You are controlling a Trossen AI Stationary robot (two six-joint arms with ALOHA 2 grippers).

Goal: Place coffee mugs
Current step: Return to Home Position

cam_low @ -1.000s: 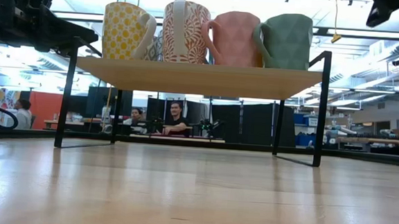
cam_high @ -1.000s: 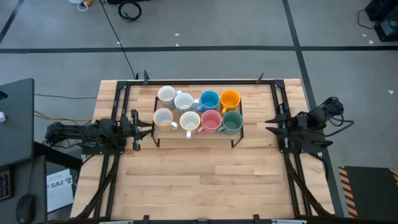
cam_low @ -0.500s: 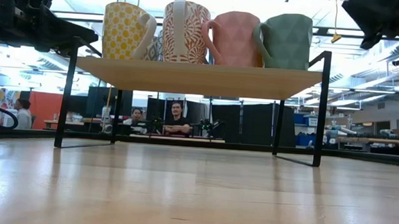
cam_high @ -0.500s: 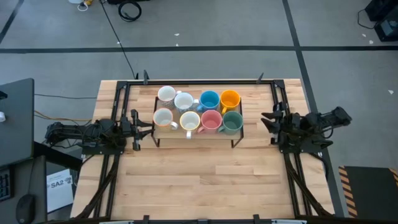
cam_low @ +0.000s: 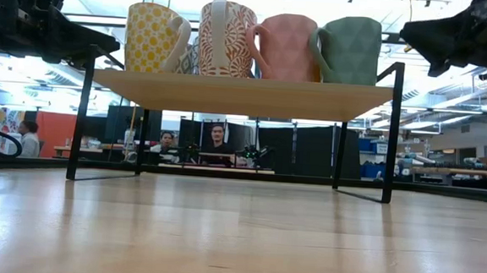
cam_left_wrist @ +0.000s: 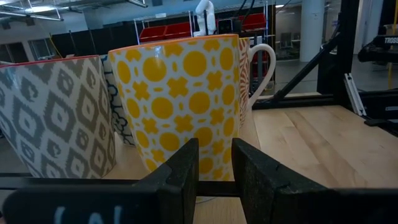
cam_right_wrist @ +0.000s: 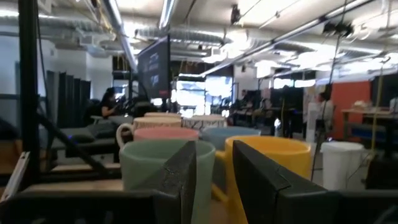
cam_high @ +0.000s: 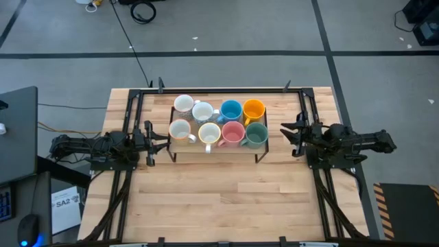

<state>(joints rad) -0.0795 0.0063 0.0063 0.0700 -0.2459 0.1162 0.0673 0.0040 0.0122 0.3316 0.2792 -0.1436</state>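
Several coffee mugs stand upright on their bases on a raised wooden shelf with black legs, in two rows. Among them are a blue mug, an orange-yellow mug, a pink mug and a green mug; the rest are white or patterned. My left gripper stays level at the shelf's left end, open by a narrow gap, facing a yellow-patterned mug. My right gripper is off the shelf's right end, also narrowly open, facing the green mug. Neither touches anything.
Black frame rails run along the table's left and right sides under both arms. Bare wooden tabletop lies in front of the shelf and beneath it. People sit in the room beyond the table.
My right gripper has swung round toward the shelf's right end and sunk a little, tipping slightly nose-up. The mugs have stayed where they were.
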